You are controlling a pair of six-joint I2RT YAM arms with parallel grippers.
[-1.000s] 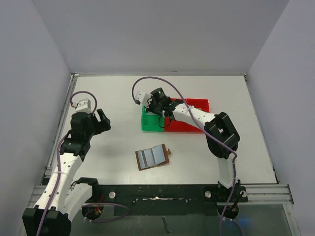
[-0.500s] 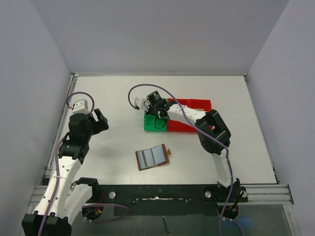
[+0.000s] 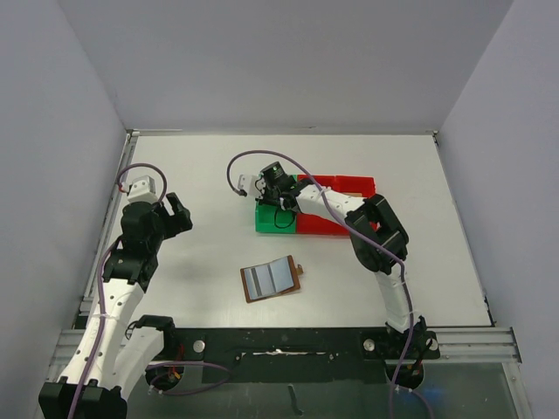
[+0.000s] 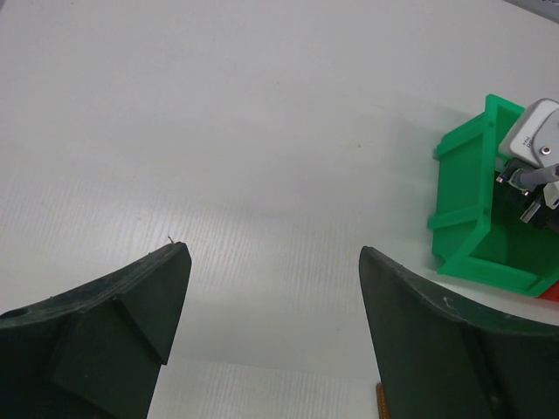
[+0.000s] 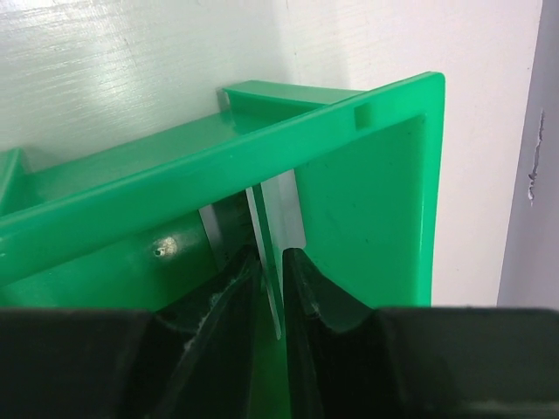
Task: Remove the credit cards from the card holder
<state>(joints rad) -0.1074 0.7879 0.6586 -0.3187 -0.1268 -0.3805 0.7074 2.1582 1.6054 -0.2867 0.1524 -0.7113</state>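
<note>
Right pincer (image 5: 271, 258) grips pale card (image 5: 281, 214) inside green tray (image 5: 367, 201).

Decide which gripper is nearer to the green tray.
Right. The right gripper is down inside the green tray, fingers pinching a pale card. The left gripper hangs open, well off to the tray's left.

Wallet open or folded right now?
Open: the wallet lies spread flat on the table, grey-blue lining up. Cannot tell if cards are inside. The right fingers pinch one pale card at the green tray.
</note>
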